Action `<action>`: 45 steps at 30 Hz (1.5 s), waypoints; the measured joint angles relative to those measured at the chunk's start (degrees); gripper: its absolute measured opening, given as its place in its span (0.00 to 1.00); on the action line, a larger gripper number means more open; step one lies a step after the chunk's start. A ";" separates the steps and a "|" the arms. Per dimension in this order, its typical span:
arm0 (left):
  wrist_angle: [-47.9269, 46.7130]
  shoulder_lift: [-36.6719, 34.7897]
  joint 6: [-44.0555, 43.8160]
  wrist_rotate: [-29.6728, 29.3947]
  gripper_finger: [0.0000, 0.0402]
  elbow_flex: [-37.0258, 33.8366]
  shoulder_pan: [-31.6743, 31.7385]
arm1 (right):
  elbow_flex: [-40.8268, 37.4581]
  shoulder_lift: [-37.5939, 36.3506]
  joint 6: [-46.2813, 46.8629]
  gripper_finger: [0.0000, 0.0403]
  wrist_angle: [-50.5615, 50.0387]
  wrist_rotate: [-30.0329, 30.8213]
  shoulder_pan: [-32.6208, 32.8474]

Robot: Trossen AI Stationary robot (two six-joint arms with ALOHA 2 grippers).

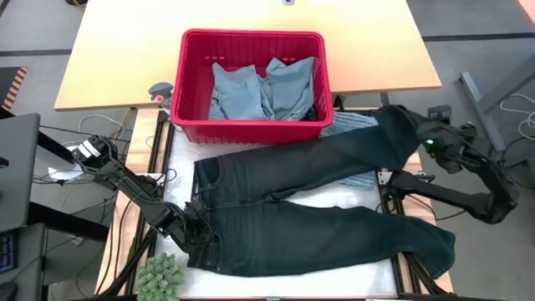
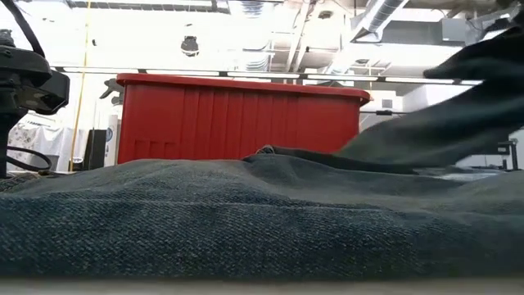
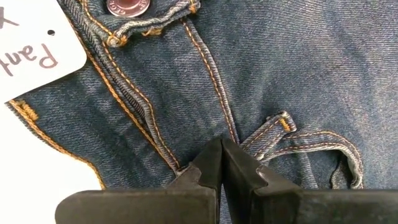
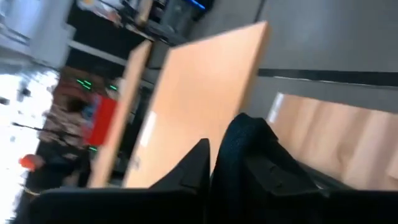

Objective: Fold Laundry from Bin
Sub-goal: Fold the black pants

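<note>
Denim jeans (image 3: 261,81) are pinned at the waistband by the left tool (image 3: 222,163), pressed together, while the right tool (image 4: 214,165) pinches a raised leg, presumably for spreading.

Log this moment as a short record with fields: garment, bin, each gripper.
garment: dark jeans spread flat across the table, waistband toward the left arm, legs toward the right
bin: red bin beyond the jeans, light blue garments inside
left gripper: shut, pinching the jeans at the waistband beside a belt loop
right gripper: holding the cuff end of one leg, lifted off the table
other: paper tag at the waistband
</note>
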 joint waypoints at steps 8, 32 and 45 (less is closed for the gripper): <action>0.20 0.04 0.00 -0.98 0.00 0.00 0.00 | 0.20 -5.91 -6.26 0.46 1.84 2.00 -2.95; 0.17 0.01 -1.33 -0.41 0.00 0.00 0.00 | -0.96 -5.81 6.79 0.66 13.79 8.66 -2.97; 0.22 0.00 -2.58 -0.88 0.00 0.00 -0.07 | -0.96 -5.41 -3.39 0.66 19.85 14.15 -6.55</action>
